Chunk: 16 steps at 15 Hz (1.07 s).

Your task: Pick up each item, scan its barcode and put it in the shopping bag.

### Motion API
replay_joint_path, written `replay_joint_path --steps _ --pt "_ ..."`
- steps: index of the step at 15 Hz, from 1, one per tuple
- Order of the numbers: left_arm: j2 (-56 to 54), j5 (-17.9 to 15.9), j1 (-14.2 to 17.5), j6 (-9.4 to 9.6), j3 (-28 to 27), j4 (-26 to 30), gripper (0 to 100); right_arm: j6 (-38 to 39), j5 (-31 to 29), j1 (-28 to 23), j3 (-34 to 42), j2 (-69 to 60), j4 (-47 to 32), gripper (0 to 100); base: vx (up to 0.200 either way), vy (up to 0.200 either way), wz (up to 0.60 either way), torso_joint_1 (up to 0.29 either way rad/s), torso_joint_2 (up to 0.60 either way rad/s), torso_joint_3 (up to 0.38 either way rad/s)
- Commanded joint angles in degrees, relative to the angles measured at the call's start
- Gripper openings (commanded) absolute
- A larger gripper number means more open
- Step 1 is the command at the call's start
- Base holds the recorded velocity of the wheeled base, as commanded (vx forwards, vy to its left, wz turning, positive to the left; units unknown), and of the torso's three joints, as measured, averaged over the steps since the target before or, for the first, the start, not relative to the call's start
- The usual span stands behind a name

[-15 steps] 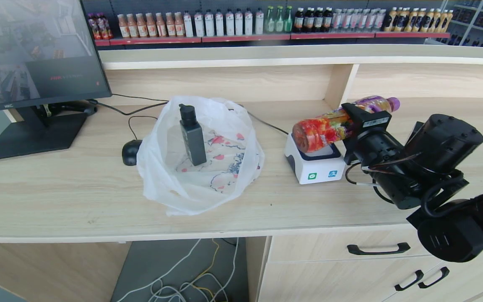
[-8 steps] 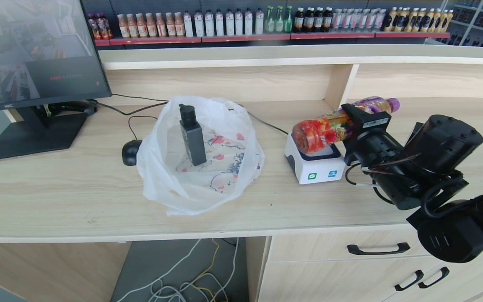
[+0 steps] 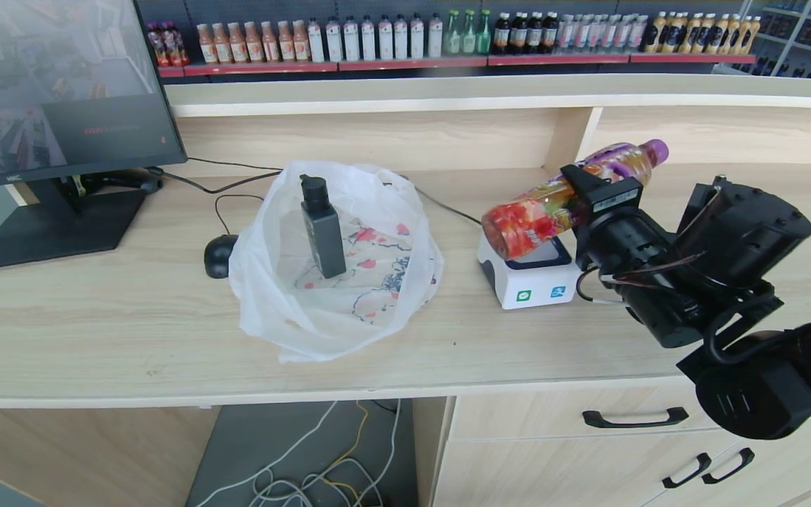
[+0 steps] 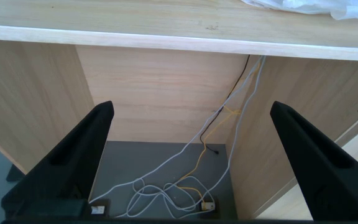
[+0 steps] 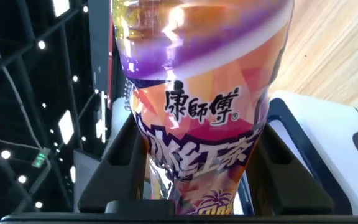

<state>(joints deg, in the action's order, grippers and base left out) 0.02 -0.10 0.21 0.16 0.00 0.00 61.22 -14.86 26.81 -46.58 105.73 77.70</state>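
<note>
Head view, right of centre: the right gripper (image 3: pixel 579 200) is clamped around the middle of a colourful drink bottle (image 3: pixel 526 222), which lies nearly level with its purple cap toward the upper right. Half a second ago the bottle's base rested low over the white barcode scanner (image 3: pixel 529 283); now it sits slightly further left, still low over the scanner's window. That suggests the scan is still under way and the carry to the shopping bag (image 3: pixel 272 303) is yet to start. The bag stands open at centre frame on the counter (image 3: pixel 131 331), with a dark pump bottle (image 3: pixel 322 229) upright inside.

In the right wrist view the drink bottle (image 5: pixel 204 112) sits between the jaws above the scanner (image 5: pixel 334 134). The left gripper (image 4: pixel 191 162) hangs at the counter edge, jaws wide apart and holding nothing.
</note>
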Motion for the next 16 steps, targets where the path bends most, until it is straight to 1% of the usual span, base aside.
replay_joint_path --steps 1,2,4,5,7,9,10,12,13,14,15,16 --pt "-0.02 0.01 -0.03 0.02 0.0 0.0 100 -6.55 0.36 3.69 -1.58 -1.58 1.14 0 0.0 0.0 0.0 0.0 0.0 0.0" --pt "-0.02 0.01 -0.03 0.02 0.0 0.0 100 -8.57 0.27 4.83 -2.11 -2.28 0.87 0 0.0 0.0 0.0 0.0 0.0 0.0" --pt "-0.02 0.01 -0.03 0.02 0.0 0.0 100 -17.63 0.01 7.38 -1.41 -2.46 0.34 0 0.0 0.0 0.0 0.0 0.0 0.0" --pt "-0.02 0.01 -0.03 0.02 0.0 0.0 100 -20.88 -0.26 8.52 -1.58 -2.63 0.34 0 0.0 0.0 0.0 0.0 0.0 0.0" --pt "-0.02 0.01 -0.03 0.02 0.0 0.0 100 -28.7 -3.68 10.46 -1.5 -2.81 0.43 0 0.0 0.0 0.0 0.0 0.0 0.0" --pt "-0.02 0.01 -0.03 0.02 0.0 0.0 100 -35.64 -5.88 10.72 -1.32 -2.9 1.05 0 0.0 0.0 0.0 0.0 0.0 0.0" --pt "-0.02 0.01 -0.03 0.02 0.0 0.0 100 -42.68 -5.97 10.72 -0.53 -2.98 2.89 0 0.0 0.0 0.0 0.0 0.0 0.0" --pt "-0.02 0.01 -0.03 0.02 0.0 0.0 100 -52.26 -5.71 10.72 0.26 -2.98 6.32 0 0.0 0.0 0.0 0.0 0.0 0.0" --pt "-0.02 0.01 -0.03 0.02 0.0 0.0 100 -54.28 -5.71 10.72 0.35 -2.9 6.85 0 0.0 0.0 0.0 0.0 0.0 0.0" --pt "-0.02 0.01 -0.03 0.02 0.0 0.0 100 -58.14 -5.62 10.72 0.61 -2.72 8.52 0 0.0 0.0 0.0 0.0 0.0 0.0" --pt "-0.02 0.01 -0.03 0.02 0.0 0.0 100 -59.38 -5.62 10.72 0.61 -2.55 9.4 0 0.0 0.0 0.0 0.0 0.0 0.0" --pt "-0.02 0.01 -0.03 0.54 0.0 0.0 100 -62.01 -4.83 10.81 1.4 -1.14 12.3 0 0.0 0.0 0.0 0.0 0.0 0.0"
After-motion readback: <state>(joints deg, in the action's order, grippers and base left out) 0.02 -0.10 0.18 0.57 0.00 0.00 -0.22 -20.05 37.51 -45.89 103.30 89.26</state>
